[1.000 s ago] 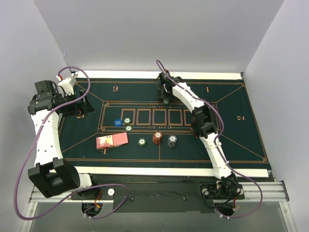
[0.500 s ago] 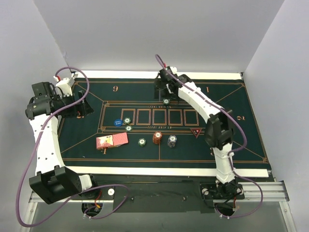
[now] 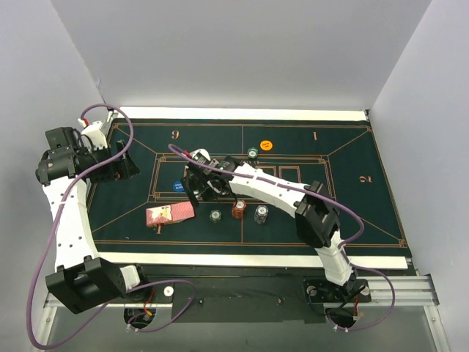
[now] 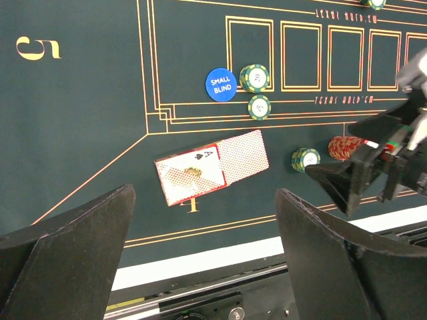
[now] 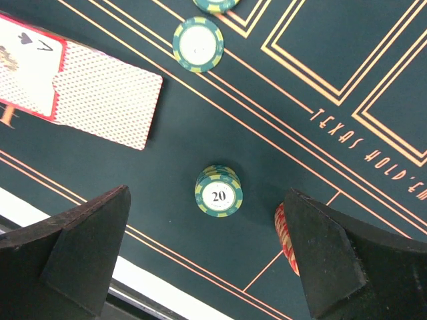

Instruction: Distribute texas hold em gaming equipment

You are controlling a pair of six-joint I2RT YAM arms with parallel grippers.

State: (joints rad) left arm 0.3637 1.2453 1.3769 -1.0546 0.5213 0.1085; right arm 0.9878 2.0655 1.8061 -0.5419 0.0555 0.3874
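The right gripper (image 5: 208, 200) hangs released, its 2 fingers spread wide and empty. A short green striped-edge chip stack marked 20 (image 5: 218, 193), near the mat's middle, shows between them.

To lift it cleanly, I judge the claw should drop straight, centre on the stack and close low. It should stay clear of the red-orange chip stack (image 5: 285, 233) just to the right and the pink-backed playing cards (image 5: 100, 93) to the left.

The left gripper (image 4: 205, 200) is likewise wide open, holding nothing, at the far left.

The dark green felt mat with orange lines (image 3: 352, 205) lies flat, boxed in by plain white walls (image 3: 242, 51).
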